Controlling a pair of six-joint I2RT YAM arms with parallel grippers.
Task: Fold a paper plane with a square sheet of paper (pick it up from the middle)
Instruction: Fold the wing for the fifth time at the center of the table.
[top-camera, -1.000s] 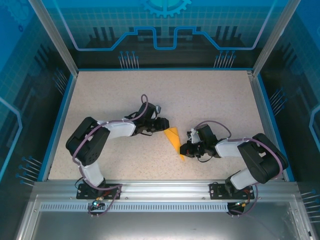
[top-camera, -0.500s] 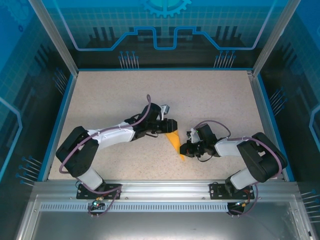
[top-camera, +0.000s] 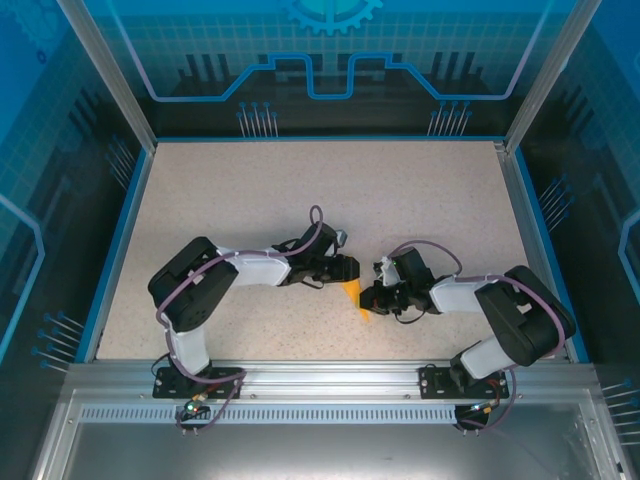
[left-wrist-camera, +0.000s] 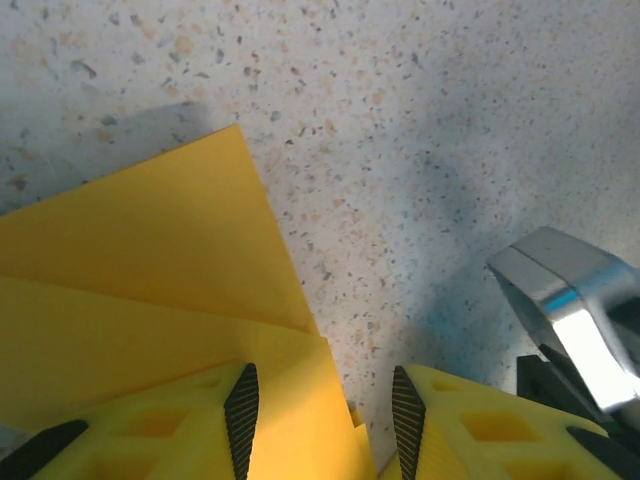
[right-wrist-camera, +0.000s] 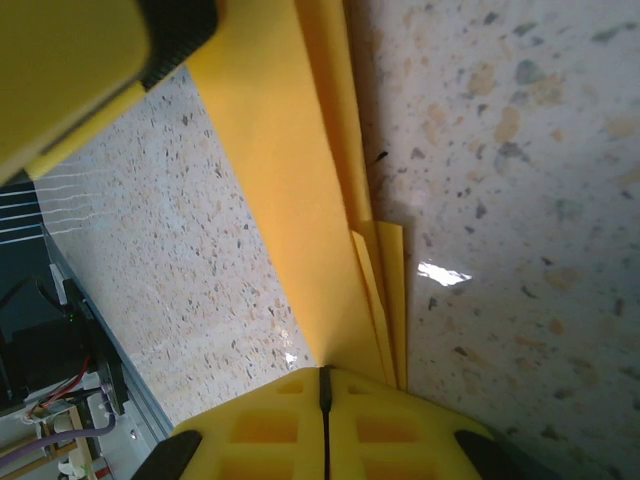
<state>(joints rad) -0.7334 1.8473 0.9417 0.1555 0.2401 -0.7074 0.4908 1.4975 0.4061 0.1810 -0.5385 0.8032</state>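
The orange-yellow paper plane (top-camera: 353, 297) lies on the table as a narrow folded dart, with its point toward the near edge. My right gripper (top-camera: 369, 300) is shut on its narrow end; in the right wrist view the layered paper plane (right-wrist-camera: 290, 180) fans out from the closed right gripper (right-wrist-camera: 323, 378). My left gripper (top-camera: 345, 268) hovers over the wide far end and hides most of it from above. The left wrist view has the left gripper (left-wrist-camera: 320, 402) open and low over the paper plane (left-wrist-camera: 150, 260), with the folded edge running between its fingers.
The speckled tabletop (top-camera: 420, 190) is bounded by a blue rim (top-camera: 120, 240) and see-through walls. A metal part of the right arm (left-wrist-camera: 570, 300) sits close to my left fingers. One left finger (right-wrist-camera: 70, 70) crosses the top left of the right wrist view.
The left arm has swung right and toward the near edge, bringing its gripper over the wide end of the paper. The right arm and its hold are unchanged.
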